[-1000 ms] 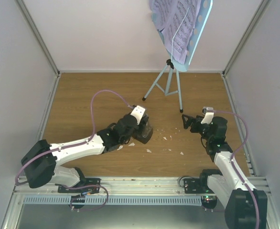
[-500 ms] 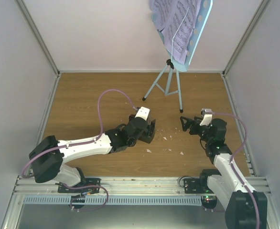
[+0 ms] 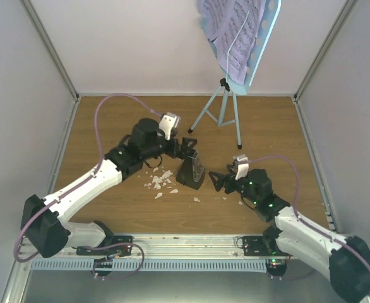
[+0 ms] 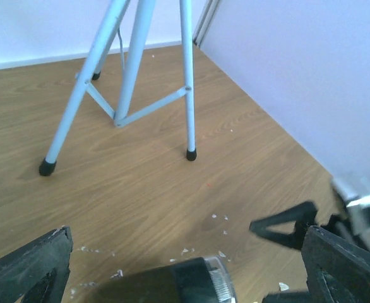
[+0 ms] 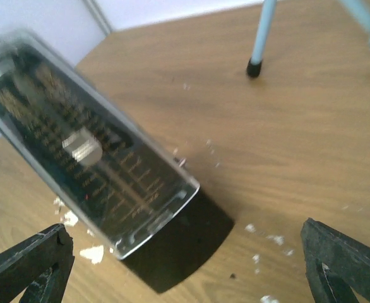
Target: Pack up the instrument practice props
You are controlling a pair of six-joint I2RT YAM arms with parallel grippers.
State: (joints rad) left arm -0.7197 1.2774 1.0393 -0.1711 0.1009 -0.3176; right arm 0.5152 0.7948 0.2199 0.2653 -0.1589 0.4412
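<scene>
The small black metronome [image 3: 191, 170] with its clear cover stands on the wooden table; it shows in the right wrist view [image 5: 103, 170] and at the bottom of the left wrist view [image 4: 191, 281]. My left gripper [image 3: 187, 146] hangs open just behind and above it, touching nothing [image 4: 186, 255]. My right gripper [image 3: 219, 180] is open close to its right, the metronome in front of the jaws [image 5: 185, 252]. The light blue music stand [image 3: 226, 110] stands at the back, lilac sheet-music pages [image 3: 232, 31] on its desk.
White crumbs [image 3: 160, 180] lie scattered left and right of the metronome. White walls with metal posts enclose the table on three sides. The tripod feet [image 4: 190, 153] rest on the wood behind the metronome. The right gripper's finger [image 4: 286, 227] shows in the left wrist view.
My left gripper opened, let go of the metronome and rose above it. The right arm swung left, close to the metronome. Crumbs under the left arm became visible.
</scene>
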